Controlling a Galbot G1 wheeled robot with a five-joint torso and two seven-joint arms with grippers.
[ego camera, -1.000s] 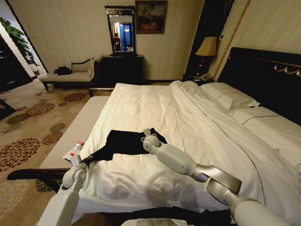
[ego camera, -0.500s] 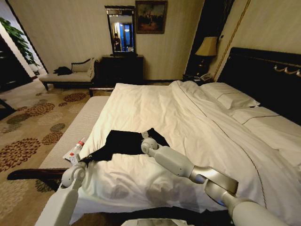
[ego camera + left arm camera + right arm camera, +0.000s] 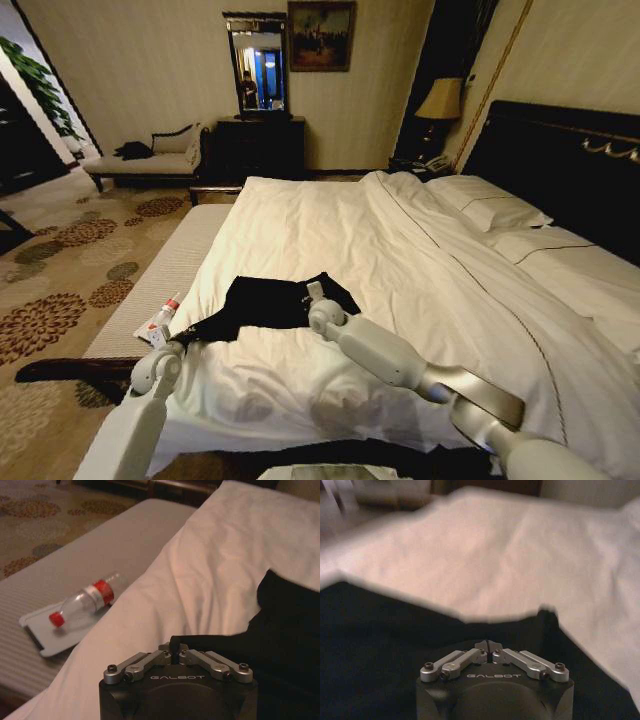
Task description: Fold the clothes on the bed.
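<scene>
The clothes [image 3: 262, 302], one black T-shirt, lie rumpled near the foot-side edge of the white bed [image 3: 420, 260]. My left gripper [image 3: 158, 338] is at the mattress edge, shut on a stretched corner of the black cloth. The left wrist view shows that pinch at my left gripper [image 3: 173, 647], with the rest of the shirt [image 3: 290, 625] beyond it. My right gripper [image 3: 314, 292] sits on the shirt's far side. In the right wrist view my right gripper [image 3: 488, 645] has its jaws shut, tips buried in the black fabric [image 3: 380, 640].
A pale bench [image 3: 170, 270] runs along the bed's foot, carrying a flat tray [image 3: 55, 637] and a plastic bottle [image 3: 85, 602] with a red cap. The dark headboard [image 3: 560, 160] and pillows [image 3: 490, 205] are on the right. A chaise [image 3: 150, 160] and dresser [image 3: 260, 140] stand at the back wall.
My right gripper has drifted slightly toward me over the shirt, and the cloth near it has shifted a little. The left gripper keeps its place and its hold.
</scene>
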